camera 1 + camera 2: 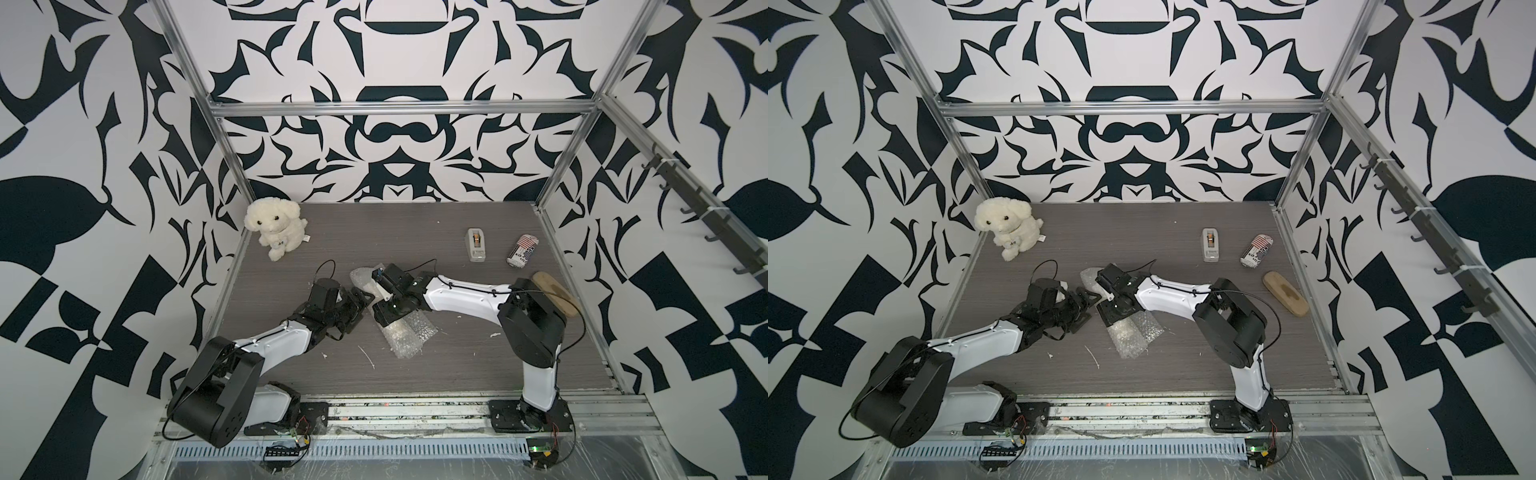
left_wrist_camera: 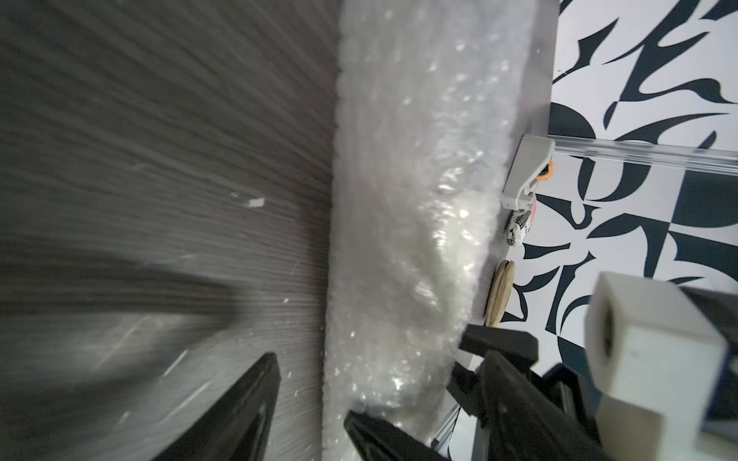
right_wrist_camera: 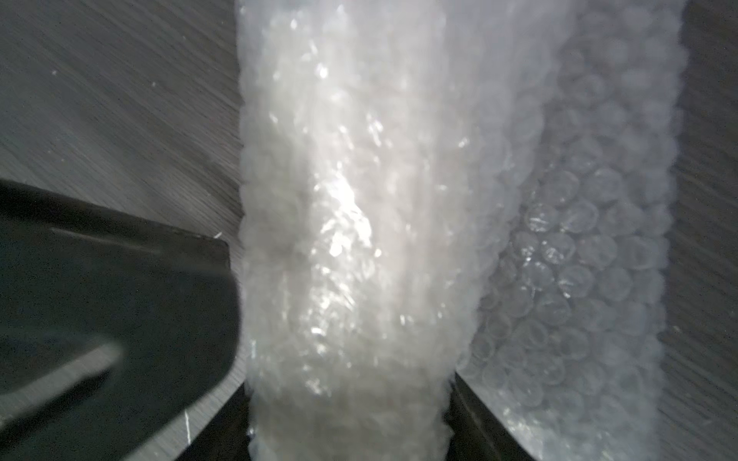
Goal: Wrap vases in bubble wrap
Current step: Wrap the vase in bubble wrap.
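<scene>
The bubble wrap lies rolled up slantwise at mid-table. The vase is only a pale shape inside the roll. A loose flap of bubble wrap lies flat beside it. My right gripper is part open around the wrapped roll, one finger on each side. My left gripper stands open at the roll's far end. Its fingers are on either side of the roll, with the roll's whole width between them.
A white plush dog sits at the back left. A grey tape dispenser, a printed can and a wooden brush lie at the back right. White scraps dot the table. Metal frame posts stand around the table.
</scene>
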Motion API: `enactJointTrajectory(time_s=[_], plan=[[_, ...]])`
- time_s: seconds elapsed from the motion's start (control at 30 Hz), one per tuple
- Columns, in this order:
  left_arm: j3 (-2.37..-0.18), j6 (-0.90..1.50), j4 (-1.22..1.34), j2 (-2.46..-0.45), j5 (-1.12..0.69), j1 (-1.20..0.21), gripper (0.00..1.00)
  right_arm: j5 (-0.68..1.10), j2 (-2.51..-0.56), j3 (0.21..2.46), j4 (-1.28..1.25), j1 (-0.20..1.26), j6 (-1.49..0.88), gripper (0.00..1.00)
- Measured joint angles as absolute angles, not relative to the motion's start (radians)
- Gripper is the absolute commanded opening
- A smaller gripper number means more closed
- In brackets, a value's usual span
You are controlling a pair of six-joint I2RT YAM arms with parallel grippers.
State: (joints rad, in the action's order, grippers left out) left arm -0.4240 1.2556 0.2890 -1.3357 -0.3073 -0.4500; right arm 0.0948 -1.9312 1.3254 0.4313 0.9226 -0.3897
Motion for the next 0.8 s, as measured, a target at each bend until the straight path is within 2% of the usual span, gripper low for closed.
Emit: enactJointTrajectory(time_s=[0.3, 0.6, 0.8], plan=[[-0.424, 1.253, 0.422, -1.444, -0.331, -0.45, 0.79, 0.105, -1.923, 1.303, 0.392, 0.926, -0.445, 0.67], [-0.426, 1.222, 0.453, -1.462, -0.338, -0.461, 0.77, 0.113, -1.921, 1.298, 0.384, 0.927, -0.453, 0.67], [-0.454, 1.196, 0.469, -1.504, -0.345, -0.465, 0.68, 0.115, -1.916, 1.289, 0.373, 0.926, -0.459, 0.67]])
